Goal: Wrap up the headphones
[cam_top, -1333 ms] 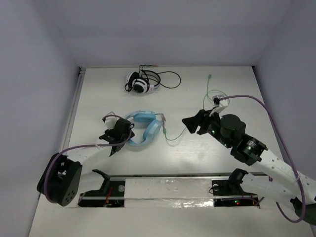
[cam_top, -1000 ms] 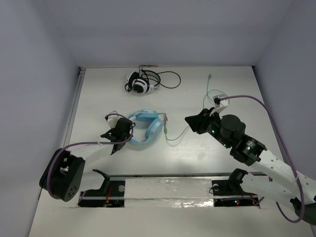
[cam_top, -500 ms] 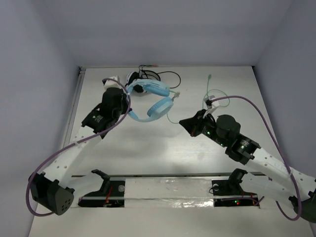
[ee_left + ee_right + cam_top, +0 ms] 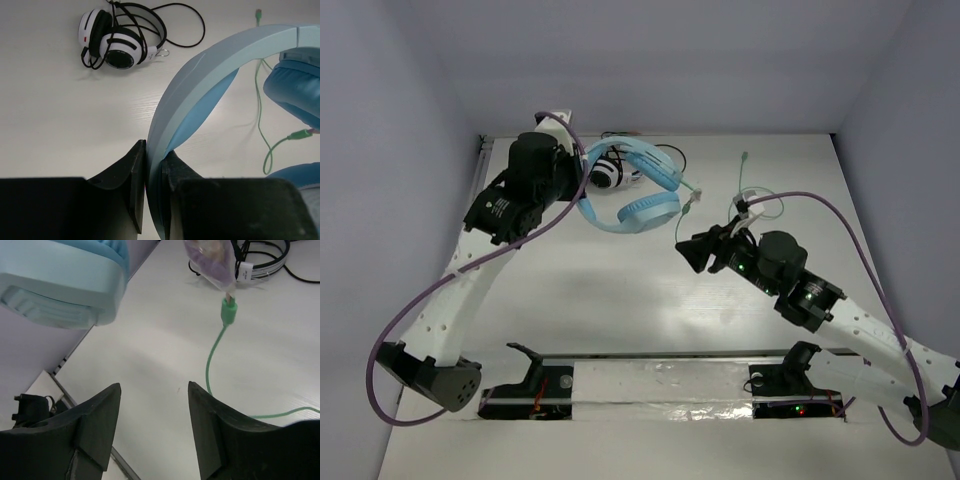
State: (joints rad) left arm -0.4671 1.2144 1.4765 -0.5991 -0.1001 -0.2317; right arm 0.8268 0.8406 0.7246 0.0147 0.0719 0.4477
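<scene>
The light blue headphones (image 4: 638, 195) hang in the air above the far middle of the table, held by their wide band (image 4: 200, 75). My left gripper (image 4: 576, 178) is shut on that band, and its fingers (image 4: 136, 170) pinch it in the left wrist view. One blue ear cup (image 4: 60, 275) fills the top left of the right wrist view. The pale-green cable (image 4: 745, 190) trails from the headphones to the table on the right; it also shows in the right wrist view (image 4: 215, 357). My right gripper (image 4: 688, 252) is open and empty, just right of and below the hanging ear cup.
Smaller black-and-white headphones (image 4: 610, 165) with a black cable (image 4: 665, 160) lie at the far middle of the table, partly behind the lifted pair; they show in the left wrist view (image 4: 117, 42). White walls close the table at the back and both sides.
My left gripper has lifted the blue headphones off the table and carried them up and away towards the far side. My right gripper has shifted a little to the left, closing on the way and opening again.
</scene>
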